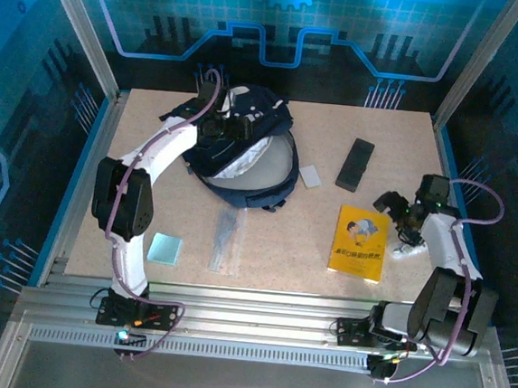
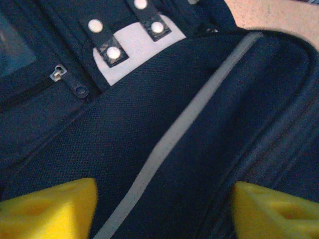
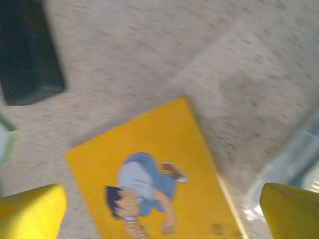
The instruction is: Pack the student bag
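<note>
Speckled beige tabletop [image 1: 391, 133] fills a cell walled with blue panels, and both arms reach out over it from the near edge.

The left gripper [image 2: 162, 211] hangs right over the student bag [image 1: 245, 147], a large navy backpack with pale patches that lies at the far side of the table. Its yellow fingertips [image 2: 50, 209] stand wide apart with nothing caught between them, so the jaws are open. Under them is dark mesh fabric, and a grey strip [image 2: 174, 129] runs slantwise through the gap between the two tips. Ahead of the fingers sit two black tabs with white snaps [image 2: 113, 52] on a pale patch, and further to the left there is a zipper pull [image 2: 59, 72].

The right gripper [image 3: 159, 211] is also spread wide and holds nothing. Directly below it, between its fingertips, lies a yellow book [image 3: 154, 179] with a cartoon figure on the cover, flat on the table. Ahead of this gripper and to its left rests a flat black case [image 3: 27, 55], apart from the book. The bag is well off to this gripper's left.

Between the two arms, nearer the bases than either gripper, lie a clear ruler [image 1: 226, 241] and a light blue square [image 1: 165, 248]. A small pale card [image 1: 310, 176] sits just beside the bag's right edge.
</note>
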